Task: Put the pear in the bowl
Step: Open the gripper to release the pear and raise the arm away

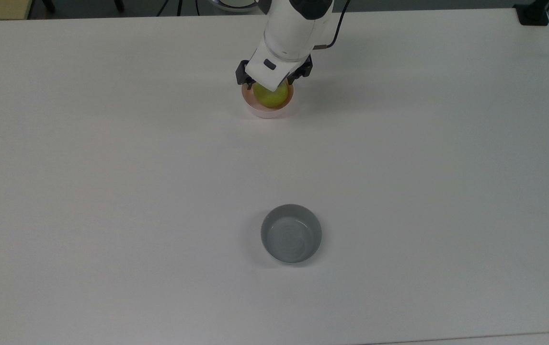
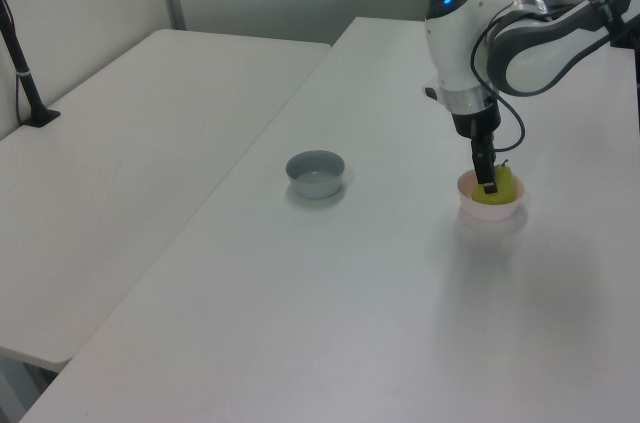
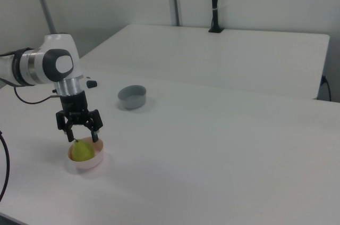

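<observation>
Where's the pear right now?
The pear sits inside the pink bowl at the right view's lower left, right under the open pincer, far from the grey bowl.

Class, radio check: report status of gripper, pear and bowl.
Gripper open, fingers straddling the pear. Pear sitting in pink bowl, stem up. Grey bowl apart, nothing in the way.

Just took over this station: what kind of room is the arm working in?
Likely a lab or office test room: plain white tables pushed together, a black pole mount clamped on the far one, partition walls behind.
</observation>
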